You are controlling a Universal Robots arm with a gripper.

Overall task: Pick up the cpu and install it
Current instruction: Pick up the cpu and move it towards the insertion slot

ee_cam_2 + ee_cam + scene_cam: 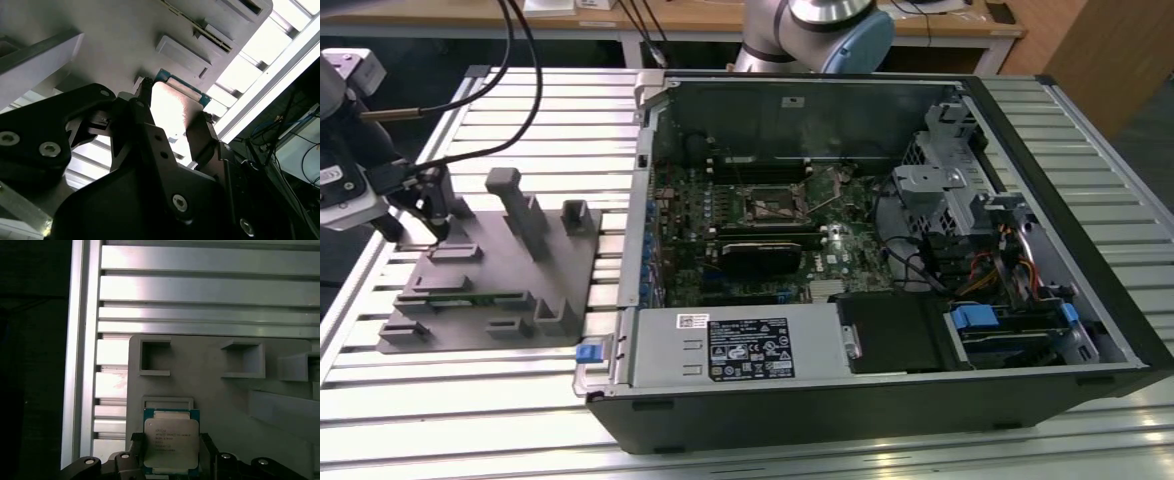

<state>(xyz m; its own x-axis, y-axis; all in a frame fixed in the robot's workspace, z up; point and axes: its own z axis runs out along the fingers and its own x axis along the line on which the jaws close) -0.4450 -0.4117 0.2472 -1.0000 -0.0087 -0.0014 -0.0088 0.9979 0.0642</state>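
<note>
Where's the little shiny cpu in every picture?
First wrist view: the cpu, over the grey fixture, right at the tool.
Second wrist view: the cpu glares white at the tool.
Exterior view: too small to tell; the tool marks its spot.
Shared landmark: the grey fixture.

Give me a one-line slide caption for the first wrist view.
The pincer grips the cpu by two opposite edges, with the grey fixture and slatted table behind it.

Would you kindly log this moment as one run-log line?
pincer: shut on cpu | place: above grey fixture | install: not yet done
</note>
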